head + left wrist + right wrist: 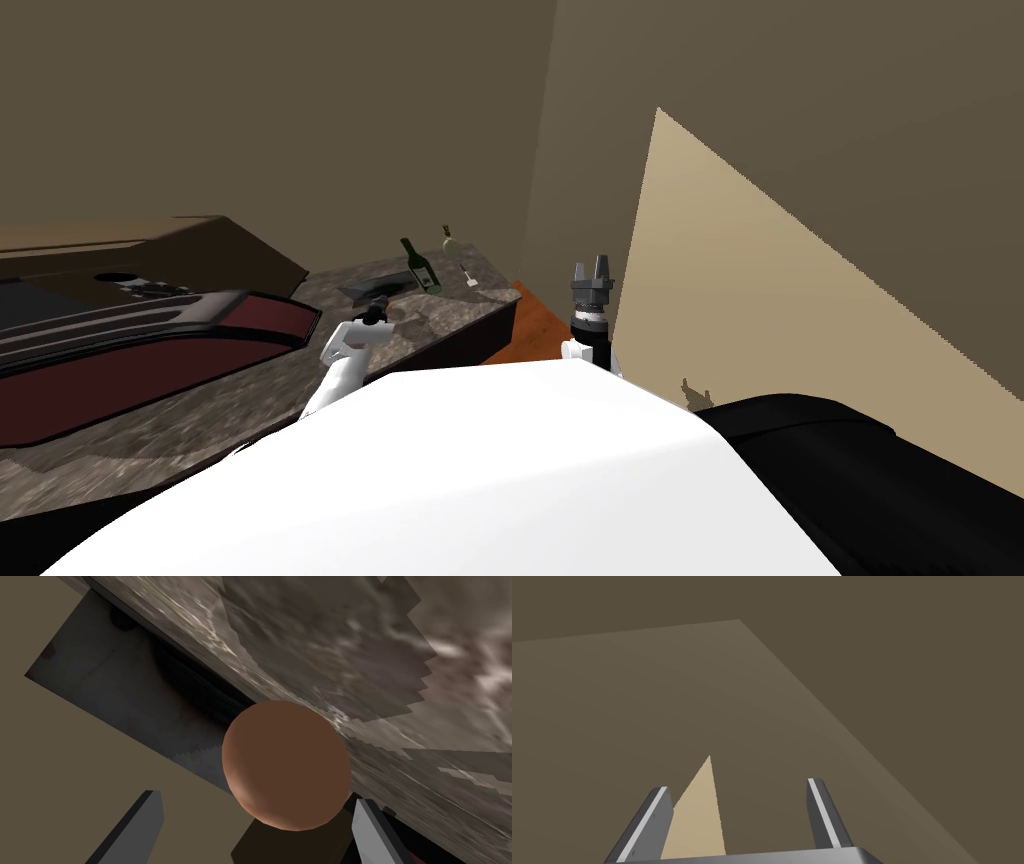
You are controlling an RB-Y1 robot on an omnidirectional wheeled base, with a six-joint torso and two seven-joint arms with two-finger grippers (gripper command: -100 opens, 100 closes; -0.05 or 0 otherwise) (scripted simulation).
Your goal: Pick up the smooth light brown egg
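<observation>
Left hand point(257, 798) spread, brown egg point(286, 766) between my fingers point(145, 826) on the marbled worktop point(400, 676), closer to one. Centre first, then close gently, since it's round and could roll. Right hand point(591, 272) spread, idle.

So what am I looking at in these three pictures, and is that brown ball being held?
It's a two-armed robot seen through its own cameras. One sits on its head, looking down at a mottled stone counter with a green bottle and a pale bottle. The other two sit on its wrists. The left gripper has its fingers open either side of the ball, a brown egg, not squeezing it yet. The right gripper is open, raised, holding nothing.
</observation>
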